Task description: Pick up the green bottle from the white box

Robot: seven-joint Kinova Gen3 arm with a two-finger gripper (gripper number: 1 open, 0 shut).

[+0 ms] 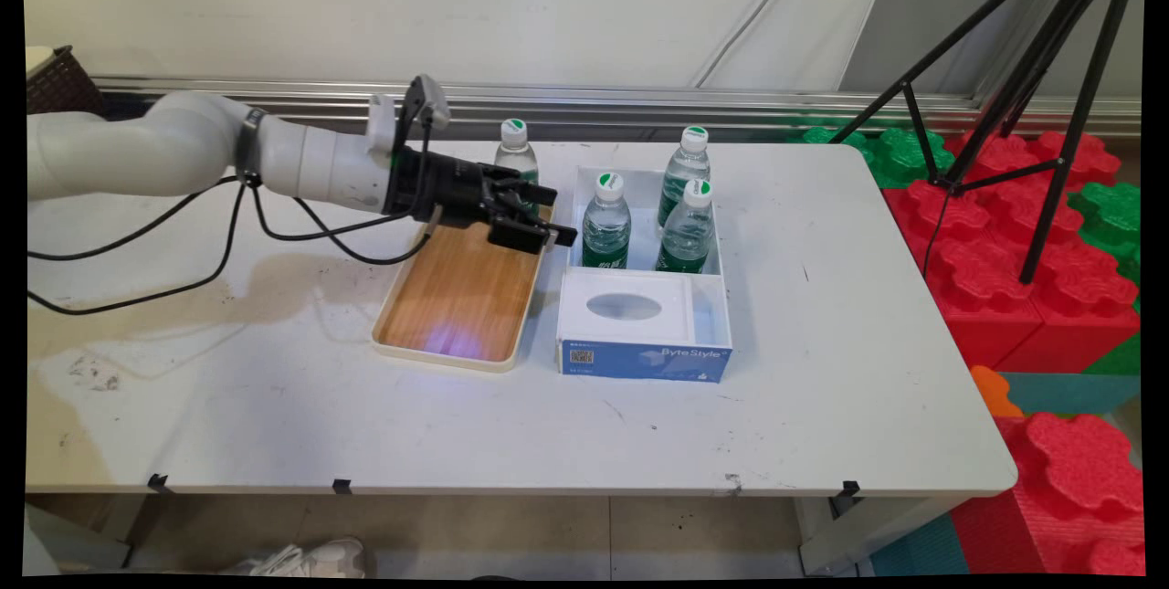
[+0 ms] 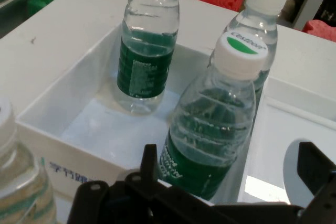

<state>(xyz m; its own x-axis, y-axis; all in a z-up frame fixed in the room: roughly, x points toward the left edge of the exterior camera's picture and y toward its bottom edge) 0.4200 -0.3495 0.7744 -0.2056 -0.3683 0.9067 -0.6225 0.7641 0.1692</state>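
Hand point(image 1: 548, 213) spread open and holding nothing, low over the wooden tray point(image 1: 457, 297), fingers at the white box point(image 1: 721, 297) wall beside the nearest bottle point(image 1: 606, 222); going lower risks clipping the wall or tipping that bottle into its neighbours.

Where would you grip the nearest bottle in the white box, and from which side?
Grip the nearest bottle around its ribbed body above the green label, probably from the tray side, where the open gripper hovers. It stands upright; other bottles crowd behind, the tissue box beside.
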